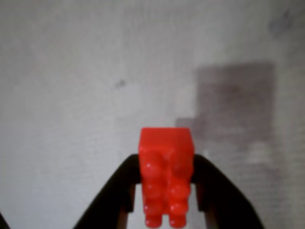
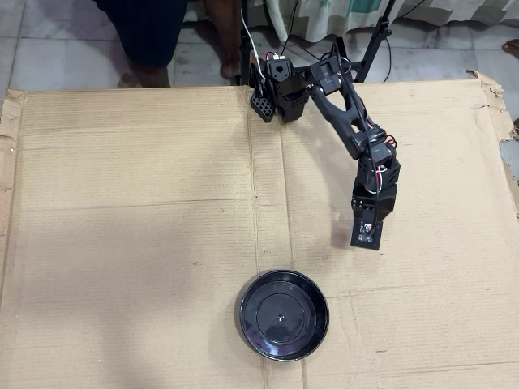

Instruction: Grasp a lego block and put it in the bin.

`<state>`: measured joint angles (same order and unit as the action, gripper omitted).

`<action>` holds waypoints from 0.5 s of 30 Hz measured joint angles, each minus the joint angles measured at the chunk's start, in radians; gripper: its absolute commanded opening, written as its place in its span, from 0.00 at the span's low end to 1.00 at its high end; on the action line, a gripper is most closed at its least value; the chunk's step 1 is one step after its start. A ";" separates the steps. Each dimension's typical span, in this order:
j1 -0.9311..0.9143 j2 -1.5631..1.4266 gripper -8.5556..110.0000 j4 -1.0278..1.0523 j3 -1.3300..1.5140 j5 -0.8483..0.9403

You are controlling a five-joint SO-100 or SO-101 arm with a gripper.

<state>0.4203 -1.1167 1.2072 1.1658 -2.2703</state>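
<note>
In the wrist view my gripper (image 1: 167, 168) is shut on the red lego block (image 1: 167, 145). Its black fingers (image 1: 116, 188) press the brick's two sides, and the studs face the camera. The block hangs above bare, blurred cardboard and casts a shadow to the right. In the overhead view the gripper (image 2: 365, 235) points down, right of the middle. The arm hides the block there. The bin (image 2: 284, 314), a glossy black round dish, sits near the front edge, to the lower left of the gripper and apart from it. It looks empty.
A large cardboard sheet (image 2: 146, 243) covers the work surface; its right edge (image 2: 499, 105) is torn. The arm's base (image 2: 276, 89) stands at the sheet's back edge. A person's legs (image 2: 154, 40) and stand legs (image 2: 377, 36) are behind it on the tiled floor.
</note>
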 measured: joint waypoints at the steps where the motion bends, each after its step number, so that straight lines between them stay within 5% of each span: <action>1: -0.015 0.000 0.07 0.000 -0.017 0.000; 15: -0.221 0.002 0.07 -0.291 -0.080 0.000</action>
<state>0.1994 -1.1152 0.9158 1.0861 -2.2703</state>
